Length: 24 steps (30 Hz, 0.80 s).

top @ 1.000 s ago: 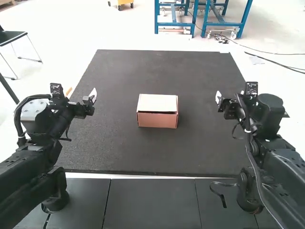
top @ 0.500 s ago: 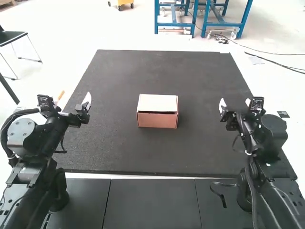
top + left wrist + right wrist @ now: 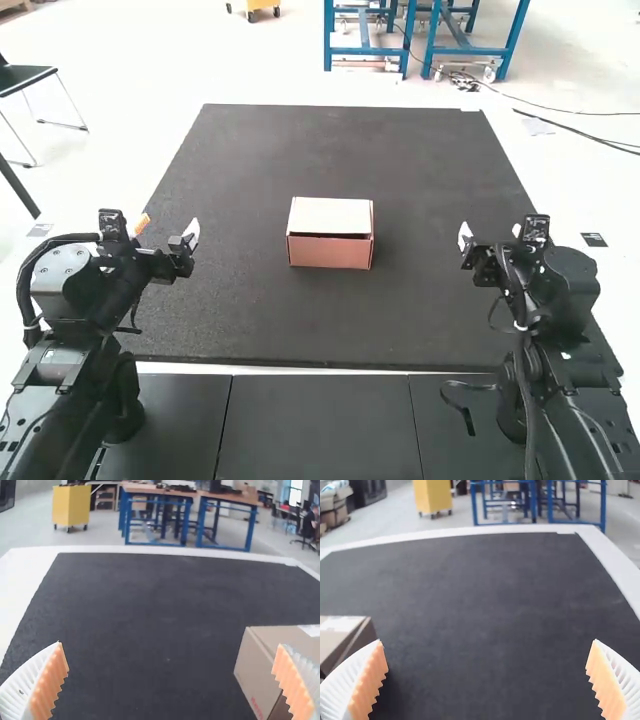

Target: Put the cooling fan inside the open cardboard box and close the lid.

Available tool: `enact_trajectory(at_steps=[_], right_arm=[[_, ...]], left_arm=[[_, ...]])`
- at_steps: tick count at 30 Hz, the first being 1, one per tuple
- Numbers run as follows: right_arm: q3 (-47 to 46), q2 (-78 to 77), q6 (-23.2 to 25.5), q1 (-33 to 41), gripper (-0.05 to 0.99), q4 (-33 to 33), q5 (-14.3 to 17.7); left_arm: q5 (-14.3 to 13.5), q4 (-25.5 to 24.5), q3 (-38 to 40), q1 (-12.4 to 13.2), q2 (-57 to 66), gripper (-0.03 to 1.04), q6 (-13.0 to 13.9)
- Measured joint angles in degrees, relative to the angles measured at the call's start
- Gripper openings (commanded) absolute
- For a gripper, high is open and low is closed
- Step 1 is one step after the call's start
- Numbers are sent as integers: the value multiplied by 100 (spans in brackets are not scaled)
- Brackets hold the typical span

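Box (image 3: 331, 232) sits mid-mat, lid lying flat on top, long side square to the arms. By judgement the fan is already inside and the task is at or near its end. Left hand (image 3: 167, 228) hangs over the mat's (image 3: 330, 150) left margin, released, ribbed fingers spread wide with nothing between them. Right hand (image 3: 490, 240) is over the right margin in the same state. Both are well apart from the box, one to either side. The left wrist view catches a box corner (image 3: 260, 655) just past one orange pad (image 3: 292, 685). Handling, as a guess: plain cardboard, light, stiff along the folds but quick to dent on the flat walls. It would likely skate on the mat if pushed from one side only, so brace one end and press the lid near its free edge. Room is generous — bare mat all round the box, its edges far off, and the white desk border beyond.
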<state>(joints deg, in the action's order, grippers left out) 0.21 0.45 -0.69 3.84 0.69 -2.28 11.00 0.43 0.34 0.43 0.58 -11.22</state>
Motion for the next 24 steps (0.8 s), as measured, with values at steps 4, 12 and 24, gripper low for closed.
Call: enact_trajectory(at_steps=[4, 12, 24], right_arm=[[0, 0, -2, -7, 91, -33, 87], [-2, 0, -33, -267, 91, -44, 131], [0, 0, -72, -476, 91, -55, 131]], left_arm=[[-7, -44, 0, 0, -2, 96, 0], [-26, -57, 0, 11, 0, 96, 0], [-26, -57, 0, 11, 0, 96, 0]])
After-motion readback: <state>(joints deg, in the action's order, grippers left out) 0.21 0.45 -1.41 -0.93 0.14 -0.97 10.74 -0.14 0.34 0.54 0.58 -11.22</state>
